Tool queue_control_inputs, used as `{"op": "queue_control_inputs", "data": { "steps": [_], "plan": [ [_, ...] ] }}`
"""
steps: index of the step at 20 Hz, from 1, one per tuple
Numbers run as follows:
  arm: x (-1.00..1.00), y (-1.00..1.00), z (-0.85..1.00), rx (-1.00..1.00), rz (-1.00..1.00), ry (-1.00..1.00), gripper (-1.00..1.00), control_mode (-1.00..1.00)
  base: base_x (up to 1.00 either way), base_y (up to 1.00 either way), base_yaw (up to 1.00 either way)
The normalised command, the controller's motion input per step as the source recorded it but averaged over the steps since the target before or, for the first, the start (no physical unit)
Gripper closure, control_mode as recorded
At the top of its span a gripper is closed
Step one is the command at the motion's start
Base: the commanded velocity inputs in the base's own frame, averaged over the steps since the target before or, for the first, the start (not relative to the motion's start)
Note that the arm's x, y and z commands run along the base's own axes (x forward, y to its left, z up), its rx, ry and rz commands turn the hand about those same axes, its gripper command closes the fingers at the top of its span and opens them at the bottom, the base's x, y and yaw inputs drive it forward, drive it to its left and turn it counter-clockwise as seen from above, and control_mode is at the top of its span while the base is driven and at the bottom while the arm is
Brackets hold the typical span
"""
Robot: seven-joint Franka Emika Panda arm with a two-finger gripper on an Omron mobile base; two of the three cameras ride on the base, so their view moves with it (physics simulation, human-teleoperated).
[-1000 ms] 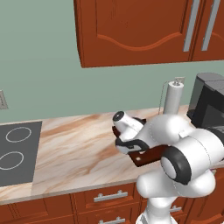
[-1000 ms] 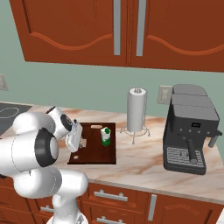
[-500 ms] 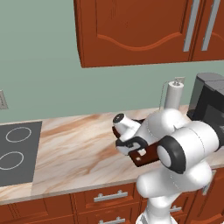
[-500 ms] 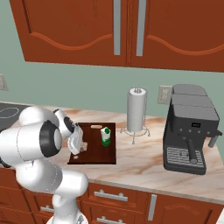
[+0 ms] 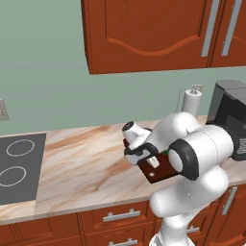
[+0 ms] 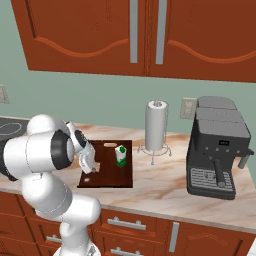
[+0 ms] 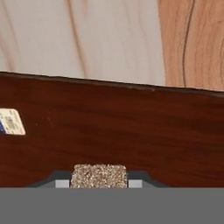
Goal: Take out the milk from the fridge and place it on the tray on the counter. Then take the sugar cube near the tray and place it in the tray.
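Gripper (image 6: pixel 91 167) lowered over tray (image 6: pixel 107 181), sugar cube (image 7: pixel 99 176) gripped, milk (image 6: pixel 120 156) inside

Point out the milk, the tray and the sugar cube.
milk (image 6: pixel 120 156): right base view, on the white body above the green band.
tray (image 6: pixel 112 176): right base view, on its bare dark floor near the front.
sugar cube (image 7: pixel 99 176): hand view, on its grainy face between the fingertips.

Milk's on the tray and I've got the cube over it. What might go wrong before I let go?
1. The sugar cube, pinched in the gripper, hangs near the tray's front-left corner; released here, it may bounce onto the counter.
2. The milk stands upright nearby; a wide arm swing might tip it.
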Motion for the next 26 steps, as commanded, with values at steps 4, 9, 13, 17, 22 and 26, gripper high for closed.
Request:
{"op": "queue_control_inputs", "data": {
  "steps": [4, 9, 13, 17, 22, 26],
  "plan": [
    [-0.31, 0.01, 0.02, 0.0, 0.0, -0.07, -1.0, -1.0, 0.0, 0.0, 0.0],
    [-0.37, 0.06, 0.15, -0.01, 0.0, -0.19, -1.0, -1.0, 0.0, 0.0, 0.0],
    [-0.14, 0.04, 0.24, 0.0, 0.0, -0.12, -1.0, -1.0, 0.0, 0.0, 0.0],
    [-0.51, 0.29, 0.64, -0.06, 0.0, -0.11, -1.0, -1.0, 0.0, 0.0, 0.0],
    [-0.57, 0.29, 0.81, -0.09, 0.0, -0.06, -1.0, -1.0, 0.0, 0.0, 0.0],
    [-0.59, 0.06, 0.99, -0.11, -0.05, -0.04, -1.0, -1.0, 0.0, 0.0, 0.0]
  ]
}}
